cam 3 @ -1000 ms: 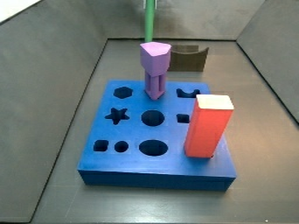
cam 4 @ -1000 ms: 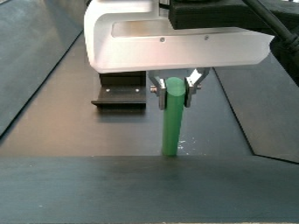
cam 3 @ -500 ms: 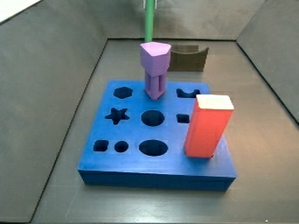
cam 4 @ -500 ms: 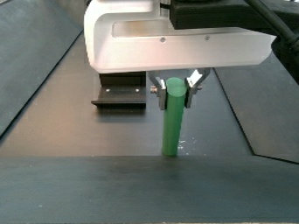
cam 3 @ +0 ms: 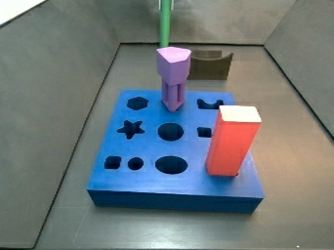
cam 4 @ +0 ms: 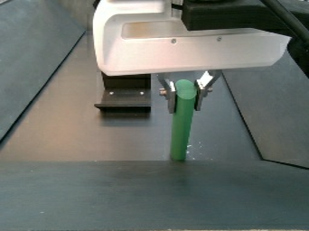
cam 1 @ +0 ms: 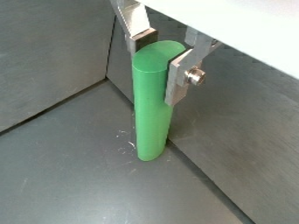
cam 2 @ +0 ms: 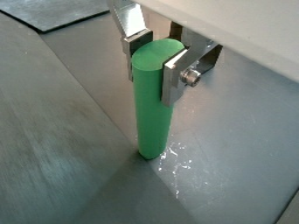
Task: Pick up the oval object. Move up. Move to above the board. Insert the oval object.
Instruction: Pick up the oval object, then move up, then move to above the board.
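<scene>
The oval object [cam 1: 156,109] is a tall bright green peg standing upright with its foot on the grey floor, as both wrist views show [cam 2: 153,109]. My gripper [cam 1: 162,59] is shut on its upper end, with one silver finger [cam 1: 179,77] pressed on each side [cam 2: 176,74]. In a side view the gripper [cam 4: 182,92] hangs under its white body, holding the peg [cam 4: 182,126]. The blue board [cam 3: 117,186] with dark shaped holes lies nearer the camera; the peg [cam 3: 167,20] shows behind it at the frame top.
A purple peg [cam 3: 173,73] stands in the board's back row and a red rectangular block [cam 3: 235,140] at its right side. The dark fixture [cam 3: 216,65] stands on the floor behind the board, also in the other side view [cam 4: 123,96]. Grey walls slope up around the floor.
In a side view the gripper and the green peg have shifted very slightly to the right. The board, purple peg and red block have not moved.
</scene>
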You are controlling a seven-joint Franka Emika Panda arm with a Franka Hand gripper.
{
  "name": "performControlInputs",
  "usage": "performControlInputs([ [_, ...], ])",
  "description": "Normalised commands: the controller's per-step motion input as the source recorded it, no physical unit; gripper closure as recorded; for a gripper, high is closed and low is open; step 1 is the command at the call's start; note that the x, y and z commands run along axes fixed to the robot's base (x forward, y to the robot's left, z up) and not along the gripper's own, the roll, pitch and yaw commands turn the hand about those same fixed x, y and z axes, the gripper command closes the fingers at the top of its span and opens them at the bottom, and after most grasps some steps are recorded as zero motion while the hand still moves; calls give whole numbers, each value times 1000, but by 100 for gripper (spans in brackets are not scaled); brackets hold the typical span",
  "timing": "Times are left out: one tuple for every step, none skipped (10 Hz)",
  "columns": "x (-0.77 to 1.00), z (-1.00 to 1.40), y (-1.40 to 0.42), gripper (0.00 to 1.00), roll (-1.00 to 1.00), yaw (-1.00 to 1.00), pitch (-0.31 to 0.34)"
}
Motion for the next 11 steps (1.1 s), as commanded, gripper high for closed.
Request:
performControlInputs([
  [0, 0, 0, 100, 0, 0, 0],
  [0, 0, 0, 100, 0, 0, 0],
  [0, 0, 0, 100, 0, 0, 0],
  [0, 833, 0, 100, 0, 0, 0],
  [-72, 766, -14, 100, -12, 27, 35],
  [-89, 697, -14, 100, -2, 26, 48],
  [-56, 479, -20, 100, 40, 16, 68],
  [-42, 379, -17, 100, 57, 18, 74],
  [-24, 178, -15, 100, 71, 23, 90],
  [-314, 1000, 148, 100, -274, 30, -255],
  [-317, 1000, 145, 100, -286, 18, -252],
])
